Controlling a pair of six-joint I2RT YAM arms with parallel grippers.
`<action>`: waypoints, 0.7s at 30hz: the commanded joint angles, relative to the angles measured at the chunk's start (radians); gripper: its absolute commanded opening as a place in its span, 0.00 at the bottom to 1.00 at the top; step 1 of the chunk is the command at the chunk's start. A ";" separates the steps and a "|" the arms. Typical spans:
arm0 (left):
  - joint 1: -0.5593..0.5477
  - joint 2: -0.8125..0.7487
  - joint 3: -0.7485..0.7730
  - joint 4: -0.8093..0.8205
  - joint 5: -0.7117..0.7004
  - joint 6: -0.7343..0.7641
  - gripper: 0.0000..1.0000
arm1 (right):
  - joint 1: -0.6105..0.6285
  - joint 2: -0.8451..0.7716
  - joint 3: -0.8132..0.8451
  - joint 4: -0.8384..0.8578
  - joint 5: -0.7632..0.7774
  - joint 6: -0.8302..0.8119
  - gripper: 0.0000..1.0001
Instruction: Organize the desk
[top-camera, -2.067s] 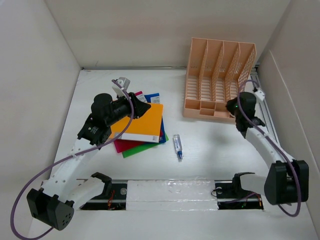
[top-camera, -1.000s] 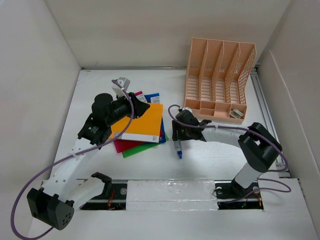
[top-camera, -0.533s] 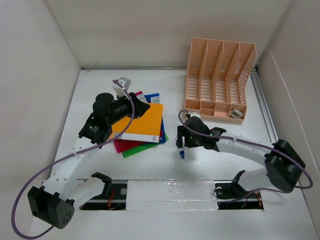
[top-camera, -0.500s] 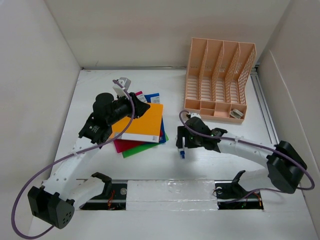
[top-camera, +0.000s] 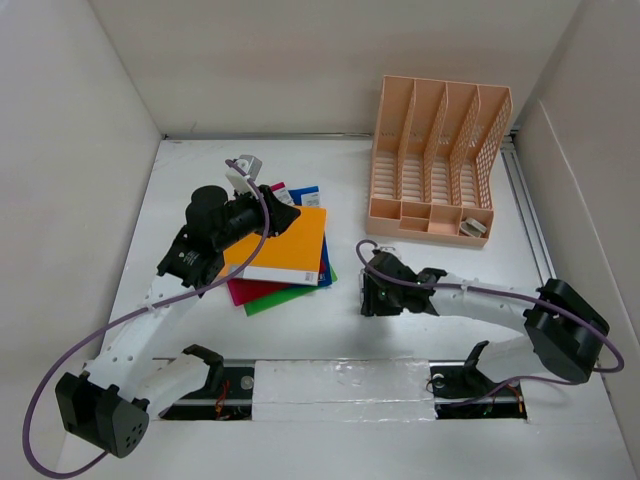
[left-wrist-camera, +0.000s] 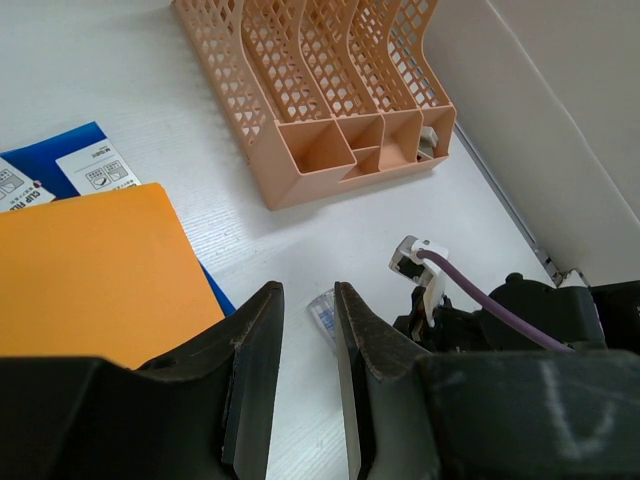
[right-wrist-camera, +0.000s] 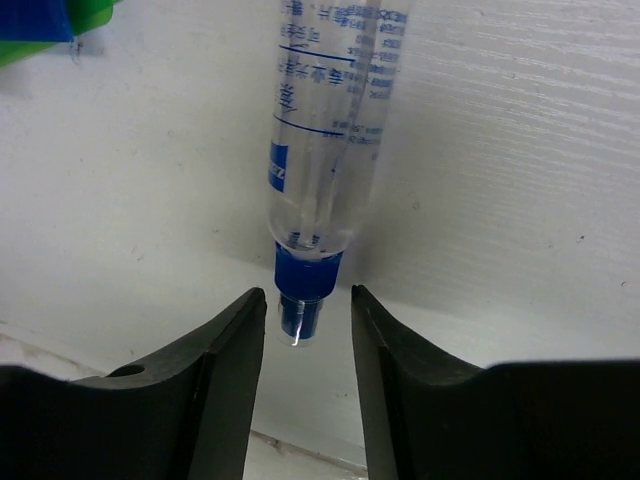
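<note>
Jaws astride glue tube, folders nearby

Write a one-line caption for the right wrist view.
The right fingers straddle the blue cap of a clear tube lying on the white desk, not yet closed.

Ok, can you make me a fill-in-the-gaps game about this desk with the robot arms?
1. The top folder in the pile is ___ in colour.
2. The clear tube between the right gripper's fingers has a ___ cap.
3. The peach rack stands on the ___ arm's side of the desk.
Missing words: orange; blue; right.
</note>
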 joint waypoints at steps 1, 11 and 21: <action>-0.002 -0.010 0.020 0.027 0.018 0.012 0.24 | 0.006 -0.005 -0.006 -0.003 0.041 0.047 0.45; -0.002 -0.010 0.020 0.029 0.021 0.012 0.24 | 0.015 0.019 -0.006 -0.018 0.039 0.075 0.32; -0.002 -0.013 0.020 0.032 0.029 0.009 0.23 | 0.024 -0.037 -0.012 -0.076 0.032 0.110 0.26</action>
